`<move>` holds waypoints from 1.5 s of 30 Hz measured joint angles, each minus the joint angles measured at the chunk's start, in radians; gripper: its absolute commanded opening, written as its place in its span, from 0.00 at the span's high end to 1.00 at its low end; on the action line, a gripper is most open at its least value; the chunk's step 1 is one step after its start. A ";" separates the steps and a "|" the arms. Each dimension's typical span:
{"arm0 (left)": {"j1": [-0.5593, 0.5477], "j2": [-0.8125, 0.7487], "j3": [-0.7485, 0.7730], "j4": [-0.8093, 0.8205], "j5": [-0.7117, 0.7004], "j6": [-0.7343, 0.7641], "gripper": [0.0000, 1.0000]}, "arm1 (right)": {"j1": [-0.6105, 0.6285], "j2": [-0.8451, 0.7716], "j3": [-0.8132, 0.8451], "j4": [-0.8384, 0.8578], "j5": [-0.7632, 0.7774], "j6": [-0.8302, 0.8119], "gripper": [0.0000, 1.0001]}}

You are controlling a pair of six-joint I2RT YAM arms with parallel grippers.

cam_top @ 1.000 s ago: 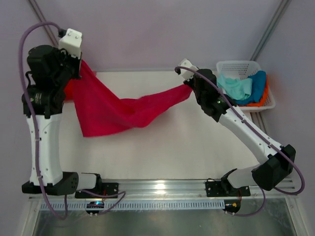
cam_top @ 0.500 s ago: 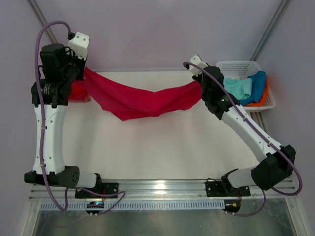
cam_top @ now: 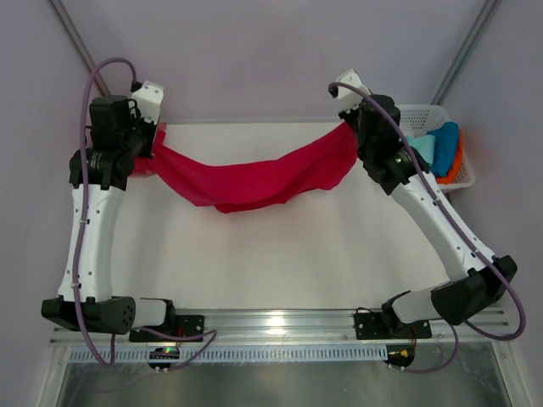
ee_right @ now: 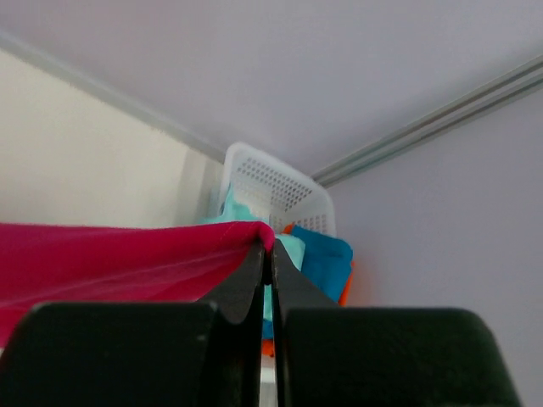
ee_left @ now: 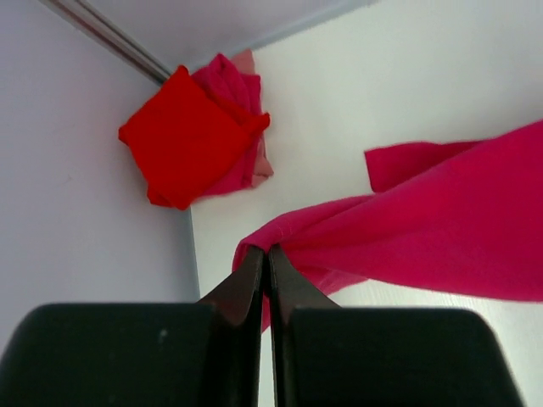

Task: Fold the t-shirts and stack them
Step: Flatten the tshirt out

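A crimson-pink t-shirt (cam_top: 254, 178) hangs in a sagging band across the back of the table, stretched between both arms. My left gripper (cam_top: 156, 136) is shut on its left end, and the left wrist view shows the cloth (ee_left: 441, 229) pinched at the tips of that gripper (ee_left: 265, 251). On the other end my right gripper (cam_top: 349, 129) is shut as well, with the hem (ee_right: 110, 254) bunched over its tips (ee_right: 268, 244). A folded red t-shirt (ee_left: 182, 136) lies on a folded pink one (ee_left: 246, 76) in the back left corner.
A white lattice basket (cam_top: 407, 112) stands at the back right, holding mint-green (cam_top: 420, 153), blue (cam_top: 445, 140) and orange (cam_top: 460, 165) t-shirts, close behind my right gripper. The white table surface (cam_top: 280, 254) spreads below the hanging shirt. Walls close in at left and back.
The left gripper has moved down and the right one up. The shirt, earlier draping low on the left, is now drawn out into a more even band.
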 measured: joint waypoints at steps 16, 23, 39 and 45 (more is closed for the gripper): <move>0.000 -0.155 0.194 0.048 0.016 -0.184 1.00 | -0.007 -0.077 0.481 -0.274 -0.270 0.213 0.97; 0.000 -0.408 0.125 0.024 0.048 -0.230 1.00 | -0.007 -0.269 0.554 -0.420 -0.519 0.276 0.97; 0.000 -0.549 -0.451 0.035 0.131 -0.221 1.00 | -0.007 -0.428 0.137 -0.345 -0.603 0.331 0.97; 0.000 -0.420 -0.590 0.155 0.166 -0.224 1.00 | -0.007 -0.214 -0.107 -0.218 -0.539 0.355 0.97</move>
